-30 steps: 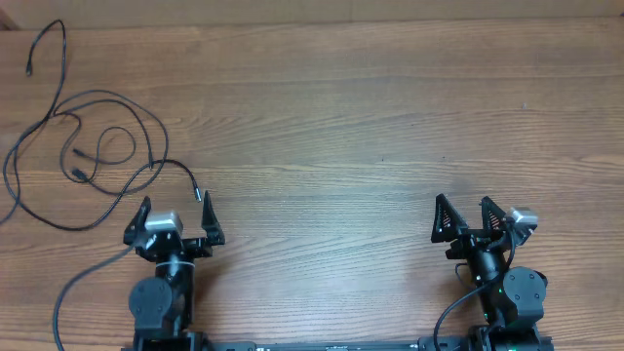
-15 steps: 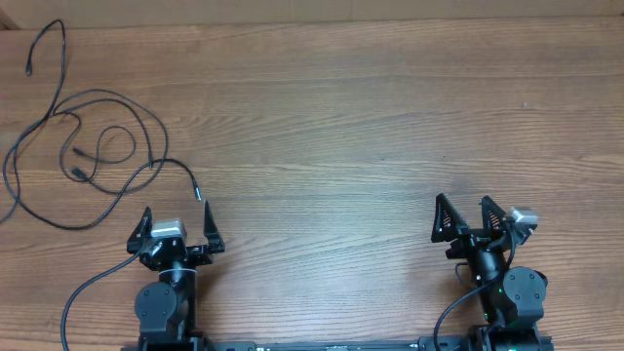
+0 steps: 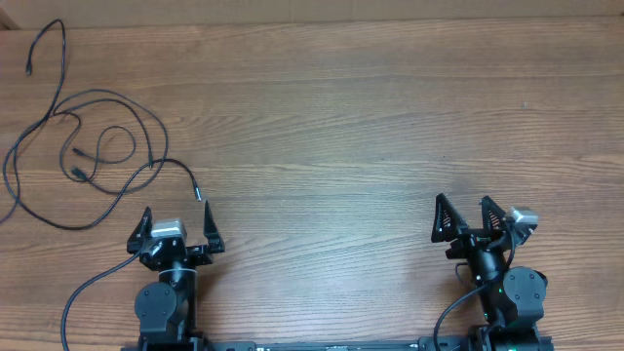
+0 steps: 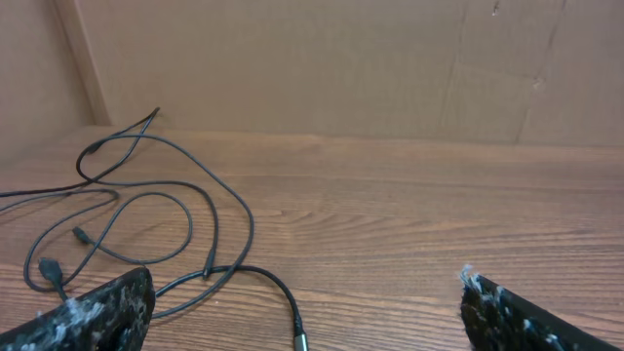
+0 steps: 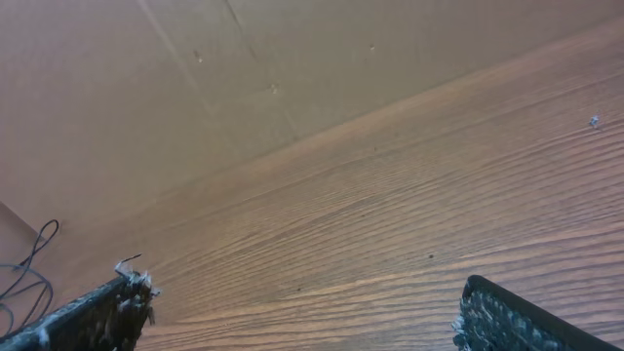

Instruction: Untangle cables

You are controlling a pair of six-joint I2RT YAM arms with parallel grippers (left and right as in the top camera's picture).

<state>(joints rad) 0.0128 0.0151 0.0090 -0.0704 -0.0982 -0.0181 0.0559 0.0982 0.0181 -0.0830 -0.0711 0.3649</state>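
Left gripper (image 3: 176,210) has backed slightly off the thin black metal-tipped cables (image 3: 97,93); its fingers and the right gripper's (image 3: 460,201) gape empty, tangle unresolved.

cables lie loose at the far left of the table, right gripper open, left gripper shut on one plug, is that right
Not quite. The left gripper is open and holds nothing; the nearest plug lies on the table just ahead of its fingers, as the overhead view shows. The rest stands: the cables lie loose at far left and the right gripper is open.
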